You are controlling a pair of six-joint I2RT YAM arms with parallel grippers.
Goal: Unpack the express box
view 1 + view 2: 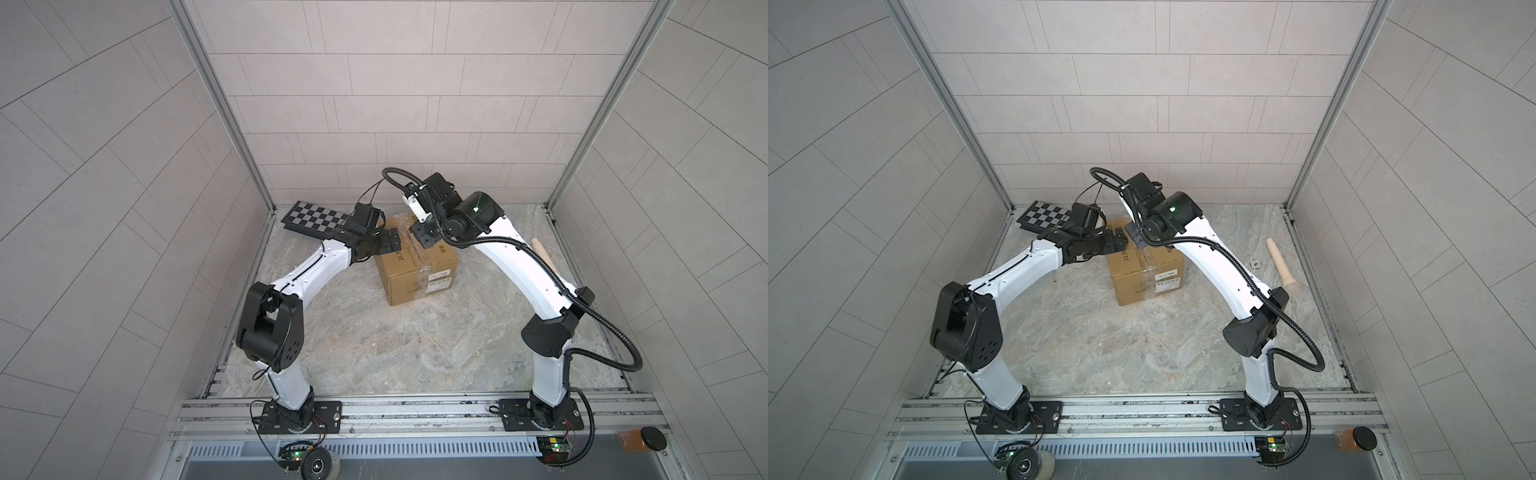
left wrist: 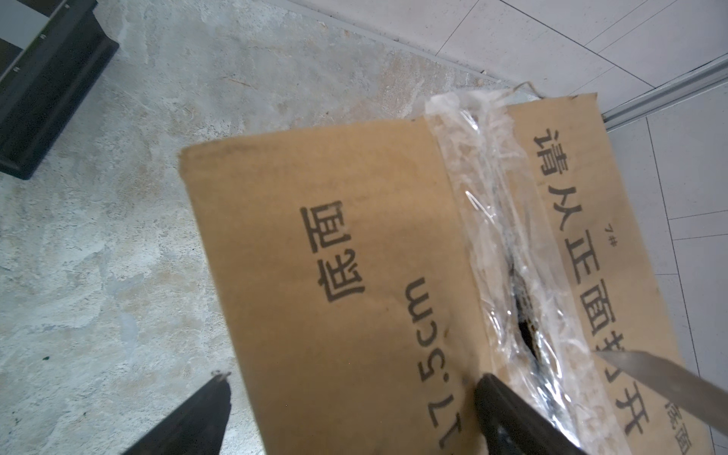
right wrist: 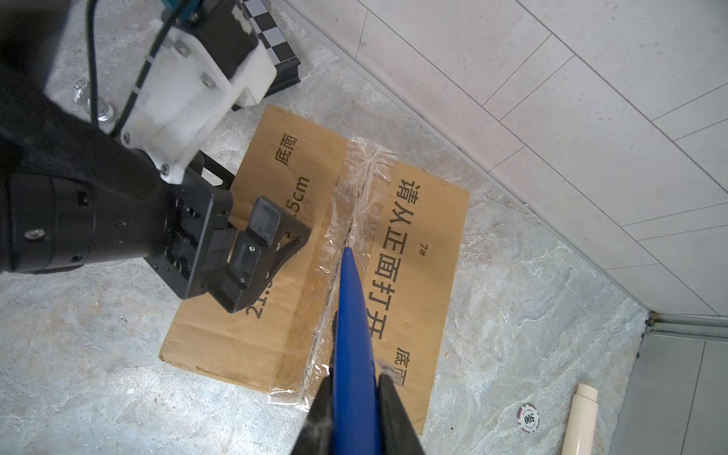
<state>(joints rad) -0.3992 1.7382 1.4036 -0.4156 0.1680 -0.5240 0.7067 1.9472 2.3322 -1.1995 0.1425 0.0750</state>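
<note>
The express box [image 1: 419,272] [image 1: 1144,272], a brown carton with black print, stands on the stone floor between my arms. Clear tape runs along its top seam [image 2: 484,185] [image 3: 356,205], and a dark slit [image 2: 526,329] gapes in the tape. My left gripper [image 2: 352,380] [image 1: 392,243] [image 1: 1117,243] is open over the box's left top flap, one finger beside the box edge and the other near the seam. My right gripper [image 3: 356,380] [image 1: 424,237] is shut on a blue pointed cutter [image 3: 352,315], whose tip is held above the box. Its grey blade [image 2: 669,378] shows in the left wrist view.
A black-and-white chequered board [image 1: 316,218] [image 1: 1044,216] lies at the back left, close to the box. A cream wooden stick [image 1: 1281,262] [image 3: 579,421] and a poker chip [image 3: 528,417] lie on the floor to the right. Tiled walls close the back and sides.
</note>
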